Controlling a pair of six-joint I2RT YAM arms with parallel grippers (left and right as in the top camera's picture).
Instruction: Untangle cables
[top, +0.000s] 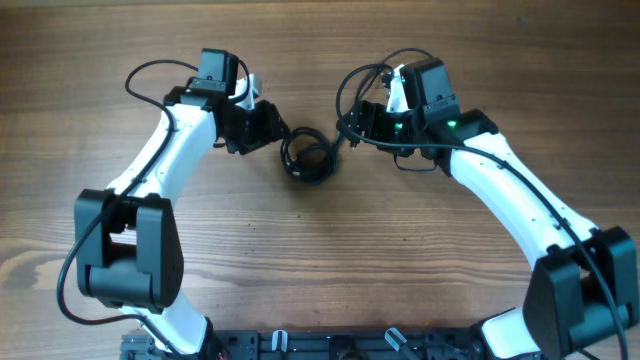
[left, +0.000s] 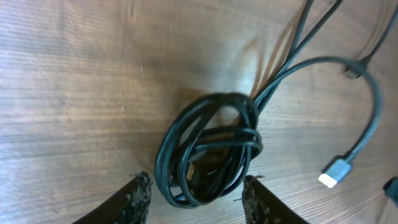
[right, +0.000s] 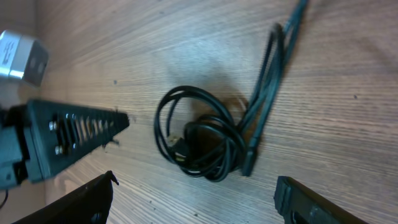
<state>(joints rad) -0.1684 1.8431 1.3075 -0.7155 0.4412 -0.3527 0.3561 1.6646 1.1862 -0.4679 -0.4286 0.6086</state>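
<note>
The cables (top: 307, 157) lie as a knotted black coil on the wooden table, midway between my two arms. In the left wrist view the coil (left: 208, 149) has its near edge between my left gripper's fingertips (left: 138, 198), with a gap on each side; the left gripper (left: 196, 198) is half open, not yet astride it. Two strands (left: 298, 37) run off to the upper right, and one ends in a silver plug (left: 336, 172). In the right wrist view the coil (right: 202, 146) lies just ahead of my right gripper (right: 196, 199), which stands wide open and touches nothing.
The left gripper's finger (right: 74, 134) reaches in from the left of the right wrist view, close to the coil. Thicker black arm wires (top: 350, 85) loop above the right gripper (top: 352, 128). Bare wooden table (top: 320, 260) surrounds the coil.
</note>
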